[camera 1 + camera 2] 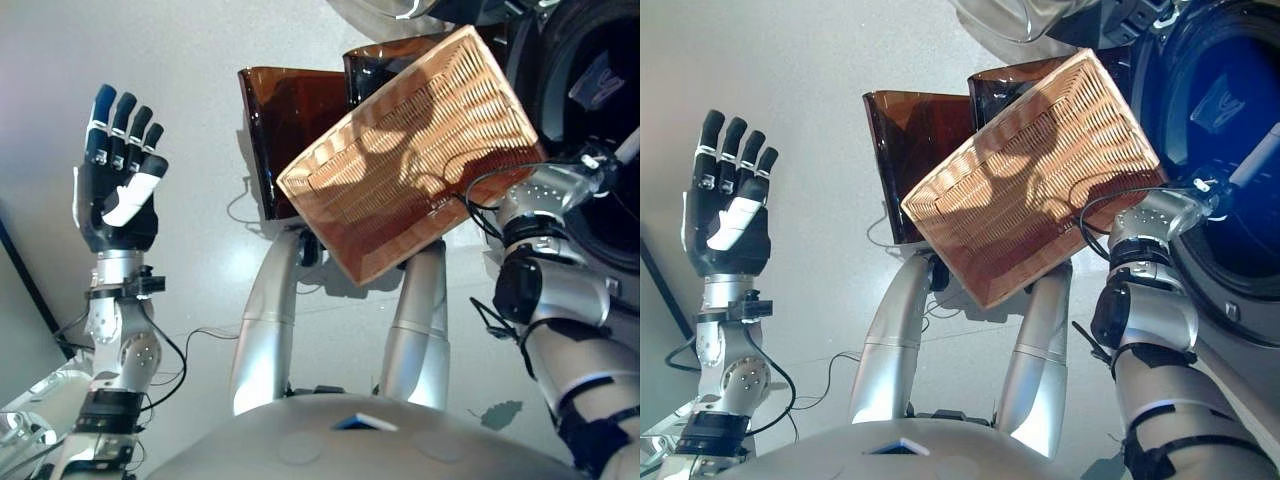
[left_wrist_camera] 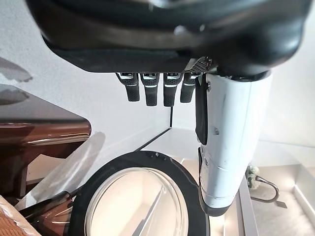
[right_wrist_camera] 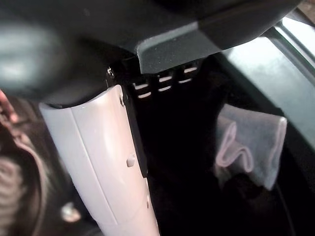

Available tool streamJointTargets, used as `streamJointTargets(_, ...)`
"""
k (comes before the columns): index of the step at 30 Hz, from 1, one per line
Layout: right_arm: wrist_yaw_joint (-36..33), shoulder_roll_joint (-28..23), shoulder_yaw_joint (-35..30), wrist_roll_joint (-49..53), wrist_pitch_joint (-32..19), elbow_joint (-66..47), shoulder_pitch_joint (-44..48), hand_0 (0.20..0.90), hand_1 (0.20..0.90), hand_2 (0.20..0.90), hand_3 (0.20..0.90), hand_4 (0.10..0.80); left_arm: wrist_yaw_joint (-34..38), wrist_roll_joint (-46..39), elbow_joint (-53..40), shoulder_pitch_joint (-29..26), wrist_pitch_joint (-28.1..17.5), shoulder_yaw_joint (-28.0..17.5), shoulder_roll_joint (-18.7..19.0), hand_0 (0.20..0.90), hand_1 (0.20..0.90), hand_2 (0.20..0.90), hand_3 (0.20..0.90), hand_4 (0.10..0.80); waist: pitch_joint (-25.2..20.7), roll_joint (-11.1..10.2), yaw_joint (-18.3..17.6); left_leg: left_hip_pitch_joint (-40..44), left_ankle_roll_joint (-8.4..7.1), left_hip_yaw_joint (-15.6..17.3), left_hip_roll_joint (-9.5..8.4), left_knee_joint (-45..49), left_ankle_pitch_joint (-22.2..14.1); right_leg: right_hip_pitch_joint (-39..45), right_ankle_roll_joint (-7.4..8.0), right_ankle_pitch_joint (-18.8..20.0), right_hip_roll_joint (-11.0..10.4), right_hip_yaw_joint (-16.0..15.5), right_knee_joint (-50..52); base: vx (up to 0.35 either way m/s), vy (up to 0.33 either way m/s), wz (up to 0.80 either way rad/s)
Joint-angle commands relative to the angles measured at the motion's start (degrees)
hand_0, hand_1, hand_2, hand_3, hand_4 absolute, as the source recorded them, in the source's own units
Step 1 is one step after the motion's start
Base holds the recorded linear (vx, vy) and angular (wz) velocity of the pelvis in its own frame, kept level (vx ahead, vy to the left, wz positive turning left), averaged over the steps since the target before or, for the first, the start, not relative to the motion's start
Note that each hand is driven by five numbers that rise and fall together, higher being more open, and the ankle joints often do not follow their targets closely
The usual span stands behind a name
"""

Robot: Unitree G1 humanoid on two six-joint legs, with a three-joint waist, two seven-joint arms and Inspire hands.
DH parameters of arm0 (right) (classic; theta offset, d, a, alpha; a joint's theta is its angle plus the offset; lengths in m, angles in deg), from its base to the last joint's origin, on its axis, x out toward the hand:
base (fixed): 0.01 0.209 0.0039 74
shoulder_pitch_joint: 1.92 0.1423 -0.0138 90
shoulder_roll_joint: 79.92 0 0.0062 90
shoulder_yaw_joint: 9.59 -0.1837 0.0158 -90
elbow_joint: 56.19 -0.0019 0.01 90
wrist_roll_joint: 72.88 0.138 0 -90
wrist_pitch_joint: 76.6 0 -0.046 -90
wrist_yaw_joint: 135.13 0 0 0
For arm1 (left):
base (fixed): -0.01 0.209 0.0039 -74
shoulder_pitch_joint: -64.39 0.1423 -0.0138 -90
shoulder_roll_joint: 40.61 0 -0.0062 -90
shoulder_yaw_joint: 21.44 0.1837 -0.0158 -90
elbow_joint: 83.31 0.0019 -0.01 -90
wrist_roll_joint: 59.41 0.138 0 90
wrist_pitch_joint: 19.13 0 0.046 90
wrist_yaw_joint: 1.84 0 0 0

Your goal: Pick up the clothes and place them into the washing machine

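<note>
Grey floor; my right hand reaches inside the washer, fingers released, cloth dropped beside them. Left hand spread, empty, beside the basket.

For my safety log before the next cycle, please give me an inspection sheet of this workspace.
surface: pale grey floor.
job's things: grey cloth lies inside the washing machine drum; wicker basket tilted, no clothes seen in it.
clutter: brown translucent containers behind the basket.
robot hands: left robot hand raised, open, empty; right robot hand in the drum, open, apart from the cloth.
cables: thin dark cable on the floor by the containers.
surroundings: round washer door open.
</note>
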Motion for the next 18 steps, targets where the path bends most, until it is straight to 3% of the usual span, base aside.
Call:
streamJointTargets(1,0.9,-7.1,3.1,-3.3,-3.2,-1.7,3.2,0.9,0.9,0.9,0.9,0.8,-0.8,-2.0,-6.1,0.2,-7.1,-7.3,2.9,0.9,0.9,0.9,0.9,0.8,-1.3,0.6,-0.7,3.1,-4.1,-1.3,-0.47,-3.0,-1.7,-0.5,-6.66,6.7,2.0,-1.3,-4.5,-0.006,-0.015,-0.05)
streamJointTargets(18,-3.8,-15.4,3.6,-4.1,-5.1,-0.7,9.8,0.9,0.9,0.9,0.9,0.8,-0.1,-1.7,-7.1,0.7,-7.2,-8.8,5.0,0.9,0.9,0.9,0.9,0.8,-2.0,0.3,-0.8,3.6,-4.5,-1.8,-0.34,-4.8,-0.8,-0.2,-6.49,7.0,2.6,-1.5,-5.4,-0.001,-0.001,0.0)
